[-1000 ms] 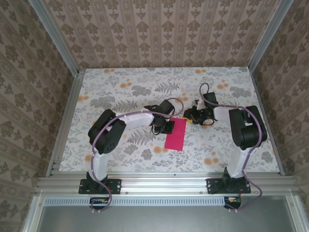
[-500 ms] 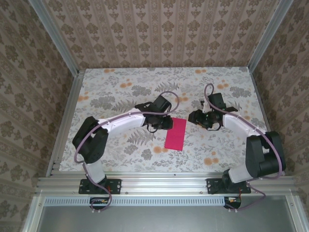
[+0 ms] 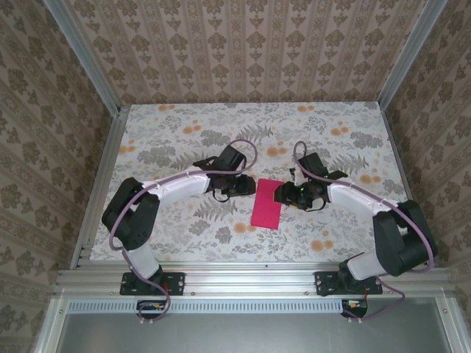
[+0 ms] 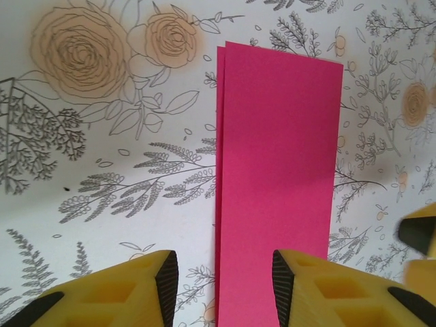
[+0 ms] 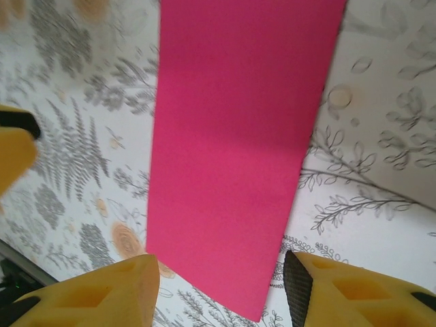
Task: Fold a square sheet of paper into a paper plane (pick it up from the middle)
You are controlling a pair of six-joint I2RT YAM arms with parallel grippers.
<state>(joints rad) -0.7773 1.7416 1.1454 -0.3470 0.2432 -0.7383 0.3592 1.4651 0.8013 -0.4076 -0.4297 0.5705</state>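
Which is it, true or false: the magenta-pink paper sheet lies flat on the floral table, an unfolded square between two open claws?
False: the magenta-pink paper sheet is folded to a narrow rectangle, doubled edge visible in the left wrist view. Flat on the floral table, left claw and right claw open: correct.

My two arms bend inward toward mid-table; my left gripper (image 3: 245, 188) and right gripper (image 3: 285, 195) face each other, jaws parted.

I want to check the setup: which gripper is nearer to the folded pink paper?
Right, by a little. The right gripper overlaps the right edge of the paper; the left gripper is just at its left edge.
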